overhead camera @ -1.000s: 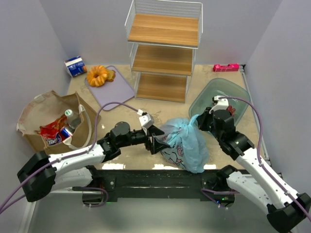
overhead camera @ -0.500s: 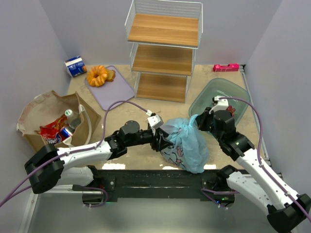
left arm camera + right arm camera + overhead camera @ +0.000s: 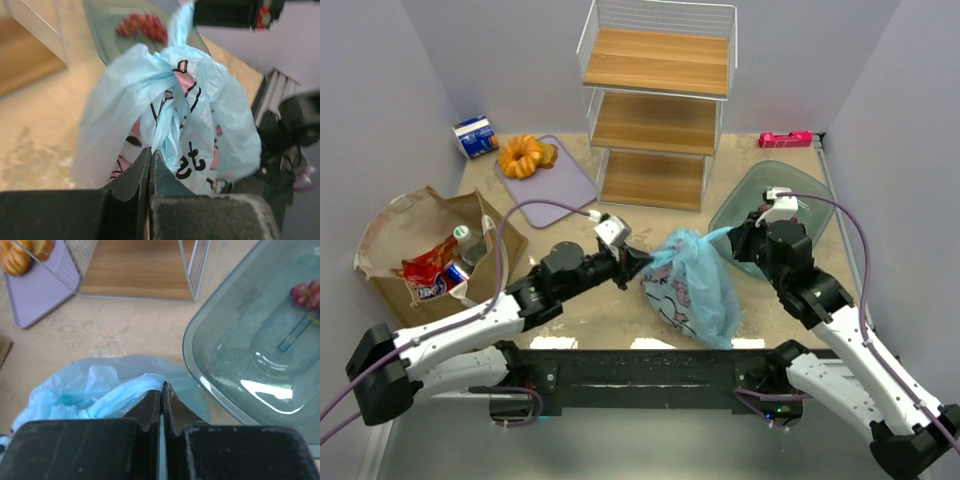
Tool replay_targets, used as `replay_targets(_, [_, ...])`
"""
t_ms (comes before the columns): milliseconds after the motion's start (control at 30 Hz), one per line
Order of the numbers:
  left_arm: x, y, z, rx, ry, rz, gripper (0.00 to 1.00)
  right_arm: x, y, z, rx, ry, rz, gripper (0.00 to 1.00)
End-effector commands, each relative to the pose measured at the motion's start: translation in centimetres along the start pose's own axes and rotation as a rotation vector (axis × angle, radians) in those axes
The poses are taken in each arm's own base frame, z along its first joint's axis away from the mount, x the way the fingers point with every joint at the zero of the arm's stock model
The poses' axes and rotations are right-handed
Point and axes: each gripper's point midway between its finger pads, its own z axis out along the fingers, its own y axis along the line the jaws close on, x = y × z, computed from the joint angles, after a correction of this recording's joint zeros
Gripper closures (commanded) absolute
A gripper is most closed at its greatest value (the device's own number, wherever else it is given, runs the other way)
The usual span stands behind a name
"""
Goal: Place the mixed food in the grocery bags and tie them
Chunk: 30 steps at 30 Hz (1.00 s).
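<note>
Blue bag (image 3: 692,288) spans left hand (image 3: 641,262) to right hand (image 3: 733,239) (both pinching it), beside bowl (image 3: 721,211) rim.

Top view looks down; 2 close wrist views share the bag (image 3: 692,288).

Hidden / clipped
Contents of blue plastic bag (image 3: 695,290) concealed by film; red grapes (image 3: 306,292) clipped at rt edge.

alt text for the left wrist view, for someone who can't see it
The left gripper is shut on a twisted strand of a light-blue plastic bag with black and pink print. Behind it, red grapes lie in a green bowl.
</note>
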Motion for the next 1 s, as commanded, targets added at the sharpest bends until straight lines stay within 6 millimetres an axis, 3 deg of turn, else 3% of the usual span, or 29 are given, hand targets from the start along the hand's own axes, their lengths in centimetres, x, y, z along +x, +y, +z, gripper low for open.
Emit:
replay_targets(0, [-7.9,4.0,-3.0,-0.191,-0.201,0.036,1.0,-5.5,-0.5,-0.8,0.072,-0.16,-0.025,1.0])
replay_targets(33, [-8.1,5.5,-3.5,-0.231,-0.211,0.02,1.0,-5.2,-0.6,-0.2,0.081,-0.157,-0.025,1.0])
replay_targets(100, [-6.5,6.9,-4.1,-0.269,-0.192,-0.008,1.0,-3.9,-1.0,1.1,0.101,-0.125,-0.01,1.0])
replay_targets(133, [-5.8,7.5,-4.3,-0.284,-0.187,-0.036,1.0,-2.2,-1.5,2.3,0.123,-0.084,-0.013,1.0])
replay_targets(167, [-3.9,8.1,-4.5,-0.305,-0.16,-0.053,1.0,-1.3,-2.0,2.8,0.142,-0.07,0.006,1.0])
replay_targets(233, [-1.9,8.9,-4.9,-0.335,-0.139,-0.096,1.0,1.1,-3.5,3.9,0.183,-0.028,0.022,1.0])
replay_targets(267, [0.2,9.9,-5.5,-0.381,-0.109,-0.113,1.0,1.9,-3.9,4.1,0.19,-0.015,0.045,1.0])
replay_targets(333, [1.8,10.8,-6.5,-0.442,-0.105,-0.177,1.0,4.1,-5.5,4.4,0.229,0.014,0.07,1.0])
replay_targets(367, [3.8,12.1,-7.4,-0.515,-0.08,-0.207,1.0,4.6,-6.0,4.4,0.242,0.018,0.094,1.0])
replay_targets(467, [5.6,13.6,-9.7,-0.616,-0.132,-0.32,1.0,6.6,-8.1,4.4,0.274,0.043,0.146,1.0])
replay_targets(600, [6.4,14.2,-11.3,-0.666,-0.165,-0.37,1.0,7.2,-9.3,4.1,0.29,0.047,0.169,1.0])
replay_targets(833, [3.9,14.1,-11.9,-0.681,-0.187,-0.32,1.0,6.0,-9.3,3.3,0.293,0.021,0.166,1.0])
replay_targets(967, [4.7,14.6,-12.6,-0.721,-0.155,-0.314,1.0,6.4,-9.4,3.1,0.291,0.029,0.168,1.0])
